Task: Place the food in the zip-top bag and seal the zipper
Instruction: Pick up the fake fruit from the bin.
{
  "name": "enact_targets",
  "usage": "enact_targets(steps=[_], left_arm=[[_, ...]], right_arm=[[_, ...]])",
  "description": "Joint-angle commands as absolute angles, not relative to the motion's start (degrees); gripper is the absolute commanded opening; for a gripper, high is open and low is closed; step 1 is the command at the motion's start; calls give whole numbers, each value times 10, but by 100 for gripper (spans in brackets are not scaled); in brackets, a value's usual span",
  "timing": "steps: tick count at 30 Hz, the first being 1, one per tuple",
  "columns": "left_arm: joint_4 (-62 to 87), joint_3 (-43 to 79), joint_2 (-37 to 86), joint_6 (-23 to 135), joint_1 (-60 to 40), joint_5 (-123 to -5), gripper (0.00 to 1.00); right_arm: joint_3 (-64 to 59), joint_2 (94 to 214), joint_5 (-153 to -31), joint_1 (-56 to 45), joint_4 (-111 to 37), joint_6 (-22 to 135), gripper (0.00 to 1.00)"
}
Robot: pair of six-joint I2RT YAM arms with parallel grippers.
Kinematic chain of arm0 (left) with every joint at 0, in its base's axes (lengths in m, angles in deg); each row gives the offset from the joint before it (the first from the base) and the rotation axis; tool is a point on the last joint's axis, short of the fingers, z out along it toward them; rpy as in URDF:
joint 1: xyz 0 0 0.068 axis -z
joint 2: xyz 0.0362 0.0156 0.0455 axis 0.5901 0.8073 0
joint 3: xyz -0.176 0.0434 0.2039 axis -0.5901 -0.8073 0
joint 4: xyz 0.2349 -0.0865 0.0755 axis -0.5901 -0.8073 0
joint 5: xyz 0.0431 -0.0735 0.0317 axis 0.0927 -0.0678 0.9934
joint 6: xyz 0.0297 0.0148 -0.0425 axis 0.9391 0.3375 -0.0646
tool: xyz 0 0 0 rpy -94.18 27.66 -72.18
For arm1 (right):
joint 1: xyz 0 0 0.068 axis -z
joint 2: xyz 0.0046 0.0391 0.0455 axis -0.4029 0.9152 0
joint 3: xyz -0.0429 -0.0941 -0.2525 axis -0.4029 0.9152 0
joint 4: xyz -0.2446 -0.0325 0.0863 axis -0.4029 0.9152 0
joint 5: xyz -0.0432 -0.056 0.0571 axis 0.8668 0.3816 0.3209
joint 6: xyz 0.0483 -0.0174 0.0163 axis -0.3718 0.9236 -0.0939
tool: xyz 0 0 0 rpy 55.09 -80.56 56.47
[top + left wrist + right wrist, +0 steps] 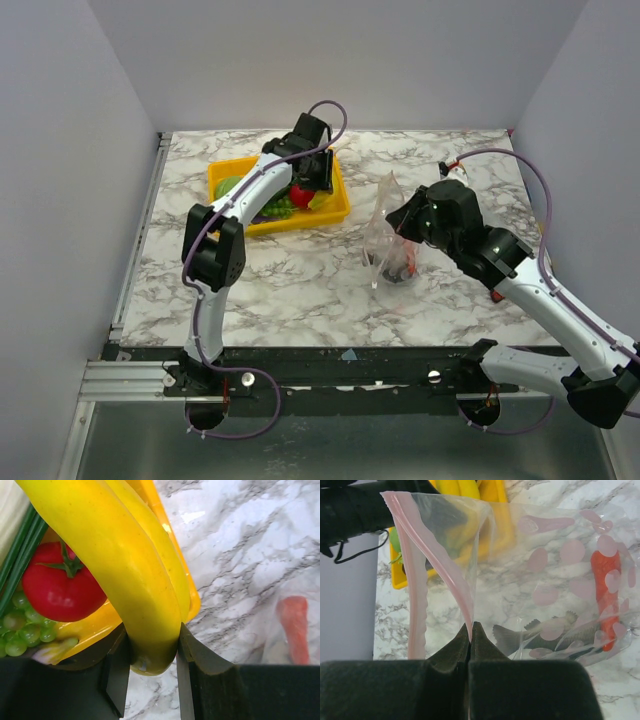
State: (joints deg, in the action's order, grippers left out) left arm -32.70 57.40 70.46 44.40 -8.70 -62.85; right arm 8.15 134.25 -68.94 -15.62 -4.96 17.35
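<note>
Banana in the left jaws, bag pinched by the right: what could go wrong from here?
1. The left gripper holds the banana only by its end, so the long body may swing or slip out in transit.
2. The right gripper pinches the bag at one spot on the zipper. The mouth looks narrow, so the banana could snag the rim or tug the bag free.
3. If the bag tips, the fish and carrot inside may slide out.
</note>
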Motion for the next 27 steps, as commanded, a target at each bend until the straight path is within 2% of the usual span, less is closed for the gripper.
enact_targets(steps=[1, 12, 20, 27], left_arm=[[-327, 583, 656, 446, -89, -666, 0], [-304, 528, 545, 423, -91, -739, 0], [-301, 484, 467, 411, -91, -850, 0], [-265, 379, 357, 421, -91, -905, 0]], right_arm=[[79, 1331, -661, -155, -53, 189, 1], [92, 1336, -659, -155, -58, 191, 1], [93, 1339, -645, -155, -62, 193, 1], [76, 1360, -624, -156, -71, 216, 1]])
